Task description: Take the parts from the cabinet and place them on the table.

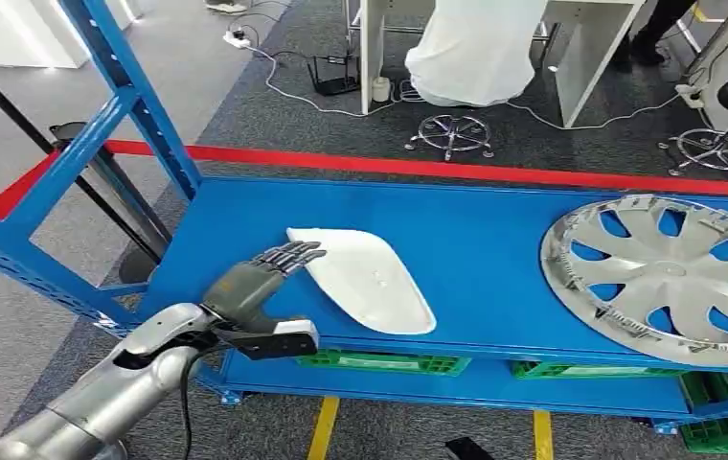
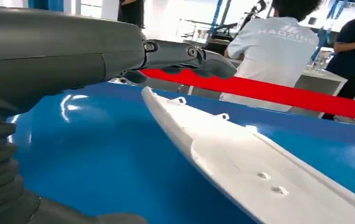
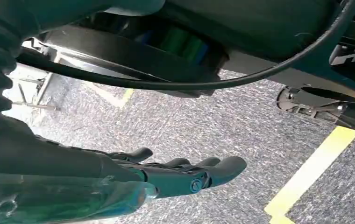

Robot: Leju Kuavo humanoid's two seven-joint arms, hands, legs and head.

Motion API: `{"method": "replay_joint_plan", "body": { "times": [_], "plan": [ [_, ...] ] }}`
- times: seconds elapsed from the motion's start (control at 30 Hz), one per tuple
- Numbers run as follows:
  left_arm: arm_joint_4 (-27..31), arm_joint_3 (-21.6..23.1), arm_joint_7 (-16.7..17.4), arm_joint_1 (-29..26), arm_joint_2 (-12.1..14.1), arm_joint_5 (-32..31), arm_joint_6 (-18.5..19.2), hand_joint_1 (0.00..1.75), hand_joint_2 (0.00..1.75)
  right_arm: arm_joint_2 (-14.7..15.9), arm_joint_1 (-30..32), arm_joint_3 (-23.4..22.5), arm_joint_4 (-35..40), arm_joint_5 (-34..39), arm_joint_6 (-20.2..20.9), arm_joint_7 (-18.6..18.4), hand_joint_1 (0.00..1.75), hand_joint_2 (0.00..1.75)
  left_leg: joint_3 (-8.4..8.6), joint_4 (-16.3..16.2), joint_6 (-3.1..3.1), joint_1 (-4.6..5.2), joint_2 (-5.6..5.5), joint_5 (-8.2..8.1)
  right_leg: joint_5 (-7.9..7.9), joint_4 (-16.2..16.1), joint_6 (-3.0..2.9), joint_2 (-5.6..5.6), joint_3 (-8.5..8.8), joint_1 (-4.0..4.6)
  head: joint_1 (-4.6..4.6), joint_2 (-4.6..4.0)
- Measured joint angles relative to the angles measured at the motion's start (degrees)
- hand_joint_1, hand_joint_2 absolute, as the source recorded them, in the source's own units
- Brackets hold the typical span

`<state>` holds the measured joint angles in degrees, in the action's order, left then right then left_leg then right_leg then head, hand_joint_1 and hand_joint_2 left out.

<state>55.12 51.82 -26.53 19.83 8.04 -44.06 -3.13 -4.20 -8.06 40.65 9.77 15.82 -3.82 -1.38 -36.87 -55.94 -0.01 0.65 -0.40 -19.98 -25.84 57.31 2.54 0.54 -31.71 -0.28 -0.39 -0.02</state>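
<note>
Broadly, a blue shelf (image 1: 494,259) of a blue-framed rack, carrying two parts. Farthest right, a silver wheel cover (image 1: 662,278) lying flat, well apart from everything else on the shelf. Left of centre, a white panel (image 1: 370,278), long and tapered, flat on the shelf, long axis running from the rear left toward the front right edge. Just at its rear-left end, the left hand (image 1: 260,278), reaching in from below on a silver arm, fingers stretched out nearly straight and together, tips at or just over the panel's near corner; from the left wrist view, fingers (image 2: 185,58) hovering above that end rather than wrapped on it, holding nothing. Hanging low over grey carpet and a yellow floor line (image 3: 315,172), the right hand (image 3: 175,175), fingers extended and empty, far from the shelf. Below the shelf, green crates (image 1: 384,362). Clearly nearer: the left hand, with the panel lying ahead and to the right of its fingertips. Probably a grasp across the narrow end next, thumb under the edge; not yet closed.
</note>
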Motion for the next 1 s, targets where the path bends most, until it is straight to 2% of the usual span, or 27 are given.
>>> {"method": "replay_joint_plan", "body": {
  "times": [0.17,0.5,1.0],
  "plan": [
    [-1.0,1.0,0.0,1.0,0.1,-1.6,-0.3,0.00,1.75,0.0,-0.1,0.0,0.0,-0.2,0.1,0.0,0.00,1.75,-0.01,0.0,-0.01,0.00,0.00,0.01,0.00,0.0,0.00,-0.01,-0.02,0.00,0.00,0.00],
    [-6.9,3.5,-0.2,4.6,-1.2,-3.5,0.0,0.00,1.75,0.0,-0.8,0.8,0.0,-1.2,0.6,-0.5,0.00,1.75,-0.04,0.0,-0.01,0.00,0.00,0.07,0.08,0.0,0.00,-0.01,-0.03,0.00,0.00,0.00],
    [-20.1,5.5,-0.7,10.4,-5.2,-5.2,-2.3,0.00,1.75,0.0,-1.9,1.6,0.0,-2.5,1.1,-1.1,0.00,1.75,-0.06,0.0,0.06,0.00,0.00,0.15,0.14,0.0,0.01,-0.02,-0.01,0.00,0.02,0.00]
  ]
}}
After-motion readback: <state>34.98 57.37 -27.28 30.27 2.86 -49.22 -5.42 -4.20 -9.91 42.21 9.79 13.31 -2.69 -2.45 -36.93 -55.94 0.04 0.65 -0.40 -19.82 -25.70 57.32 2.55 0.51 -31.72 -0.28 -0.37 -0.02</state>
